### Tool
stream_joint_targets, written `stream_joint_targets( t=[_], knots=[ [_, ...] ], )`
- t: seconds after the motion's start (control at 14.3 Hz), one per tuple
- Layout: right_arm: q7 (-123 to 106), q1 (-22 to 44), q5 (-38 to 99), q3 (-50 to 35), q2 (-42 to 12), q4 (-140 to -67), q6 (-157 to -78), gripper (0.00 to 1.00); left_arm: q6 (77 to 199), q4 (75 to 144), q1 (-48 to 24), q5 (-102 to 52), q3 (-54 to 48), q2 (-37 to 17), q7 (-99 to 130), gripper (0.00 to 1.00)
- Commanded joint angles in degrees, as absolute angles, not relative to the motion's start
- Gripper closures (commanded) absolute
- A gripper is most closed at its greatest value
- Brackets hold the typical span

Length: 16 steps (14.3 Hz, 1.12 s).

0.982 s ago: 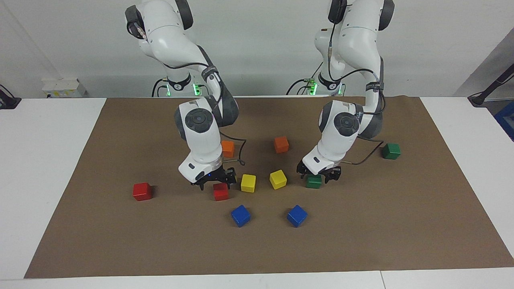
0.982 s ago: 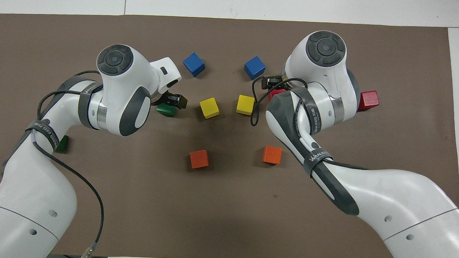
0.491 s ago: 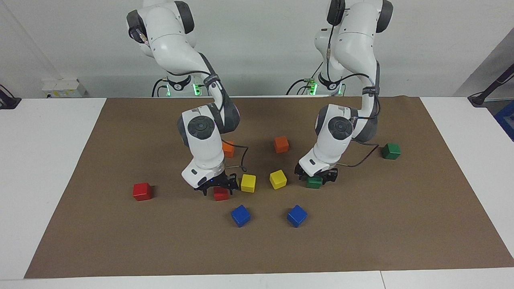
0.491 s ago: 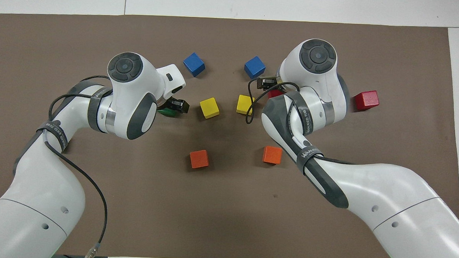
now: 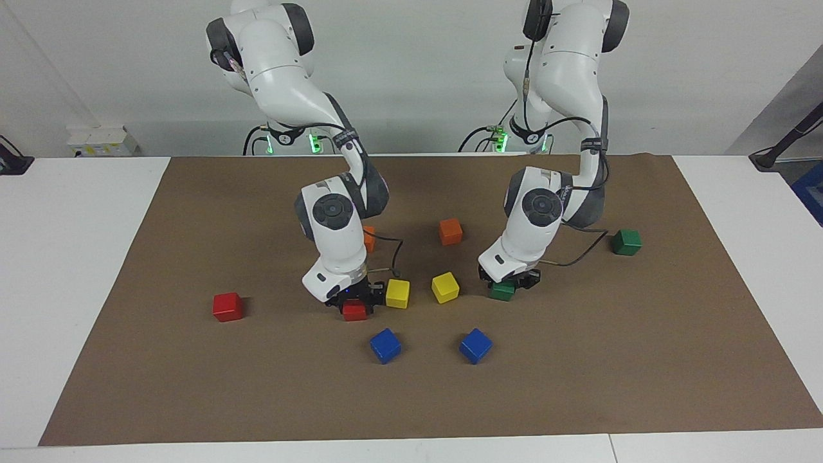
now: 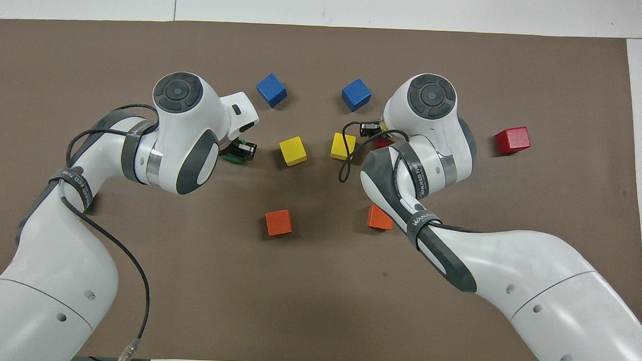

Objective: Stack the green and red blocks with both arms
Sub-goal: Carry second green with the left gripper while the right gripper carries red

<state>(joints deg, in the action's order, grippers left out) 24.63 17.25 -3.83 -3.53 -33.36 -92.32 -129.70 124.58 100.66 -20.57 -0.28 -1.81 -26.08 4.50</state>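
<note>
- Change: over the last second both grippers have descended from just above their blocks, the left has closed and the right is still closing; the arms now lean lower over the brown mat (image 5: pixel 578 360).
- Left gripper (image 5: pixel 508 285): fingers pinch the green block (image 5: pixel 502 292), which sits between them, still on the mat.
- Right gripper (image 5: pixel 352 302): fingers are closing on the red block (image 5: pixel 354 312), likewise between them and resting on the mat.
- Meaning: judged from this, the left grasp is made, the right one nearly, and the lift comes next; no stack exists yet.
- Second green block (image 5: pixel 626 242): well apart from the left gripper's fingers, toward the left arm's end of the table.
- Second red block (image 5: pixel 227 307): well apart from the right gripper's fingers, toward the right arm's end.
- A yellow block (image 5: pixel 397 293) lies just beside the right gripper's fingers; watch clearance on lift.
- Surface: flat brown mat on a white table (image 5: pixel 71 257); blue and orange blocks stand loose.
- Room: plain pale wall.
</note>
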Motion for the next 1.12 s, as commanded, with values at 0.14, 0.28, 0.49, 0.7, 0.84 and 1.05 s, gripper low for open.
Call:
stream_joint_targets(
  t=[0.14,0.28,0.49,0.7,0.84,1.05],
  knots=[
    [21.5,14.4,-3.7,-4.0,-29.8,-85.5,-115.4,1.0,120.1,99.7,-17.5,-0.3,-1.1,-20.8,6.6,1.0],
    [17.0,11.3,-3.5,-4.0,-26.3,-86.0,-113.3,1.0,115.4,99.8,-13.6,-0.3,-1.2,-16.5,5.9,1.0],
    [5.8,5.8,-3.4,-4.0,-21.7,-86.6,-107.5,1.0,110.9,103.5,-9.2,-0.2,-1.1,-10.5,-0.3,1.0],
    [-2.9,1.0,-3.3,-4.0,-20.2,-86.7,-106.8,1.0,111.0,109.4,-2.8,-0.2,-1.1,-4.8,-8.9,1.0],
    [-6.8,-1.9,-3.3,-4.0,-19.9,-89.6,-110.4,1.0,111.2,111.9,1.8,-0.3,-1.1,-2.9,-16.3,1.0],
    [-9.7,-5.6,-3.4,-4.0,-19.5,-95.7,-118.3,1.0,113.1,115.0,7.8,-0.3,-1.1,-1.6,-24.8,1.0]
  ],
)
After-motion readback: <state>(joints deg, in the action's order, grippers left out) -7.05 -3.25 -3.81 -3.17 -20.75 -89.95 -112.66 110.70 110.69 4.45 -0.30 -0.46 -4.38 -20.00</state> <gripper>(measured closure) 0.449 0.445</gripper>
